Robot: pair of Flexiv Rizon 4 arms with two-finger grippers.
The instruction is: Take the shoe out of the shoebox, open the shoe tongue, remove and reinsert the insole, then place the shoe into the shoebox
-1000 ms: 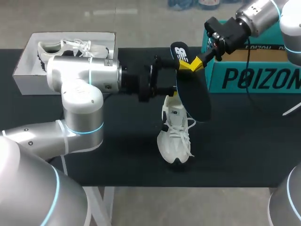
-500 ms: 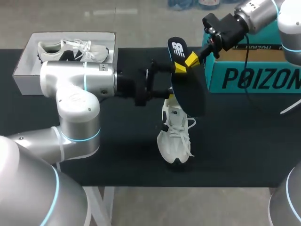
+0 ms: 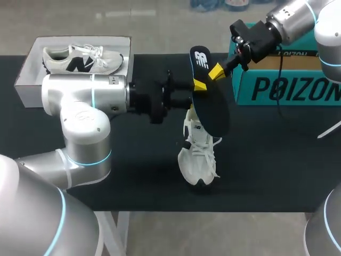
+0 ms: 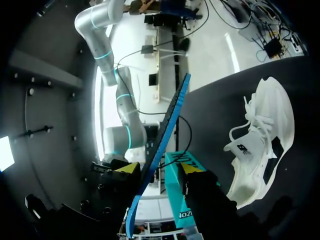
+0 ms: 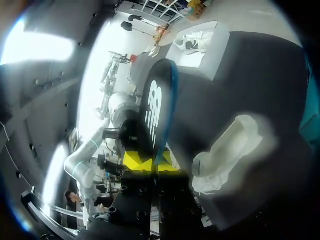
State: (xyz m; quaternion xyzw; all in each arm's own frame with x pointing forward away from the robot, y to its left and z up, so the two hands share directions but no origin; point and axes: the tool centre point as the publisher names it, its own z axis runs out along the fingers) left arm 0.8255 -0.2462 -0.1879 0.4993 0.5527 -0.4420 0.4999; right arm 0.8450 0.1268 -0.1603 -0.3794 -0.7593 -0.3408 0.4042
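Insole (image 3: pixel 213 109) is up in the air just above the shoe (image 3: pixel 198 154), pinched near its logo end by the right gripper (image 3: pixel 208 77), whose yellow tips are closed on it from both sides. Judged reason: it is out of the shoe and kept clear, ready for reinsertion. Left gripper (image 3: pixel 180 92) sits beside it with fingers spread and the insole edge-on between them (one tip visibly clear of it, so nothing is grasped), probably placed to steady or take over. The shoe lies unheld on the black table (image 3: pixel 277 160), well apart from the white shoebox (image 3: pixel 26 85) at the far left, which holds a second shoe (image 3: pixel 80 58). The insole is thin and black-faced, with a blue edge and a white logo. The shoe is white and laced.
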